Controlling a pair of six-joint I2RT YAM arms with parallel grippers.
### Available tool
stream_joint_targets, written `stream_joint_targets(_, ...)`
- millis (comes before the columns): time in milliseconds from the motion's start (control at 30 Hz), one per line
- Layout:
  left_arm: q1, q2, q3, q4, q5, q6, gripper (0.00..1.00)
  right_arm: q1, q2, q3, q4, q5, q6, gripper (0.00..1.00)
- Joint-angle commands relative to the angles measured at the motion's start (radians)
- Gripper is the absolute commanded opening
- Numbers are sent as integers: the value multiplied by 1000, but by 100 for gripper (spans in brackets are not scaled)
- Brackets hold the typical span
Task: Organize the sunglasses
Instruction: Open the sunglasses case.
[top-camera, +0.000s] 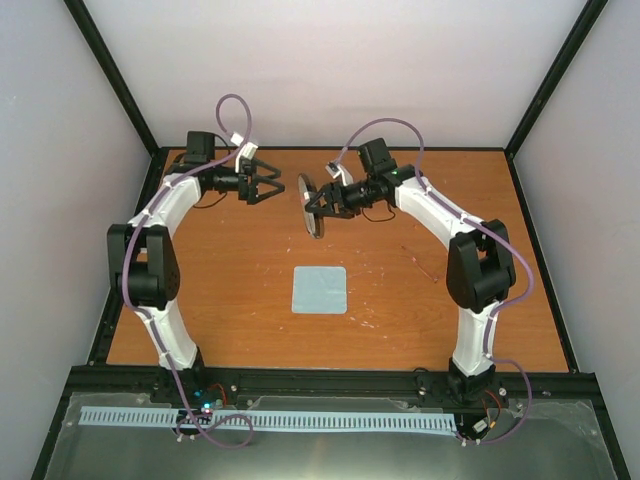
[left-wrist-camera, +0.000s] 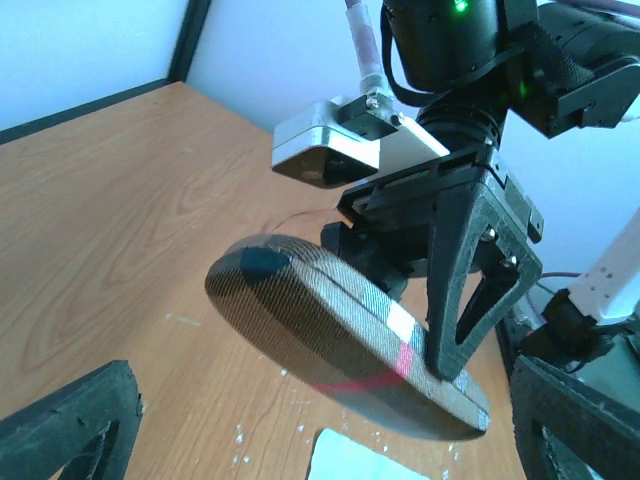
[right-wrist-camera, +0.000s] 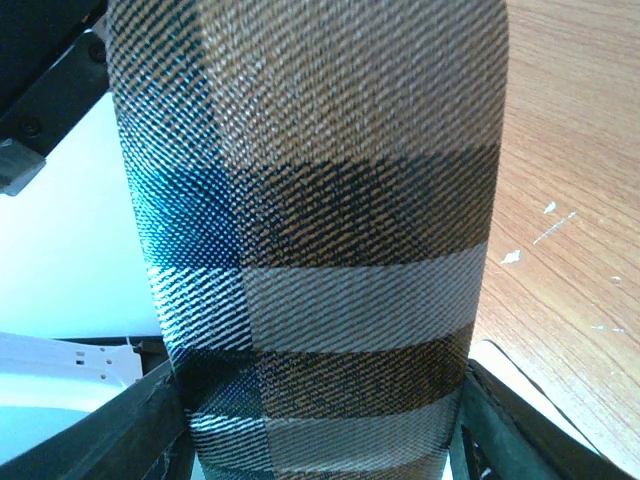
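The brown case (top-camera: 313, 206) with grey stripes is held up on edge above the table in my right gripper (top-camera: 322, 203), which is shut on it. In the left wrist view the case (left-wrist-camera: 330, 325) looks closed, with a right finger (left-wrist-camera: 470, 300) pressing on its far end. In the right wrist view the case (right-wrist-camera: 320, 200) fills the frame between the fingers of the right gripper (right-wrist-camera: 320, 440). My left gripper (top-camera: 268, 187) is open and empty just left of the case; it also shows in its own view (left-wrist-camera: 320, 425). A faint reddish line shows on the table at the right.
A pale blue square cloth (top-camera: 320, 290) lies flat mid-table, in front of both grippers; its corner shows under the case in the left wrist view (left-wrist-camera: 365, 460). White specks dot the wooden table (top-camera: 230, 300). Black frame posts stand at the back corners.
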Motion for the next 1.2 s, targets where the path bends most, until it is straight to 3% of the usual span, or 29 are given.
stream_joint_targets(0,-30,100,136,-210,112,114,99,14,-3,52,12,-13,-19,3)
stream_joint_targets(167,-73,189,253,-365,86,205,90,21,-3,63,43,-34,3,3)
stream_joint_targets(633,-100,210,253,-301,53,158,86,36,0,84,66,-76,11,3)
stream_joint_targets(900,-115,239,202,-225,-121,130,78,39,-39,85,93,-110,21,3)
stream_joint_targets(1167,-116,277,202,-282,-278,227,74,38,-80,75,162,-106,69,3)
